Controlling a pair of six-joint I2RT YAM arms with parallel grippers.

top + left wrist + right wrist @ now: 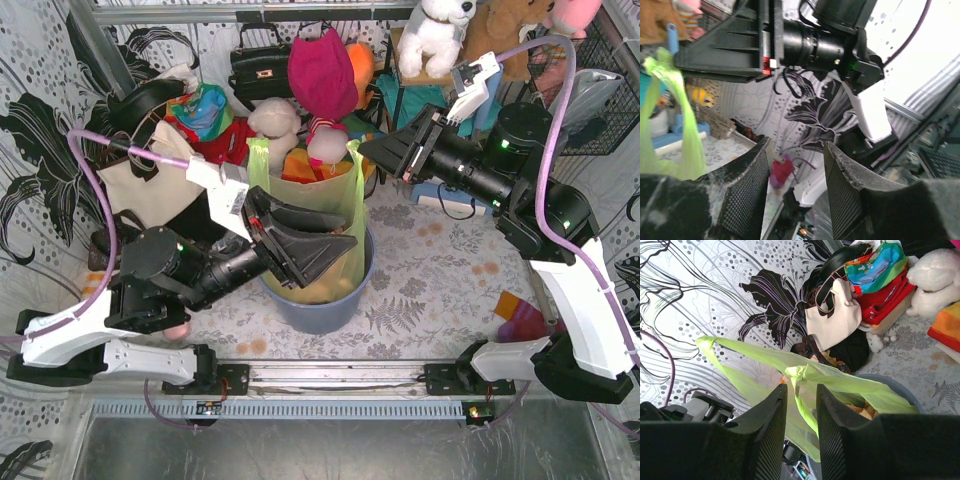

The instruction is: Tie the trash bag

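Trash bag [350, 200] stands upright in the bin [320, 310], long axis vertical, handles [258, 155] pointing up. Left pincer [796, 146] is half open. Right pincer [801, 390] is narrow round one handle, can't tell if it's gripping.

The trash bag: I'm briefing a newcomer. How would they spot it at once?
On the table, find the round blue-grey bin in the middle. The trash bag stands up out of it. Only it is thin, see-through light-green plastic; the tote bag nearby is cream.
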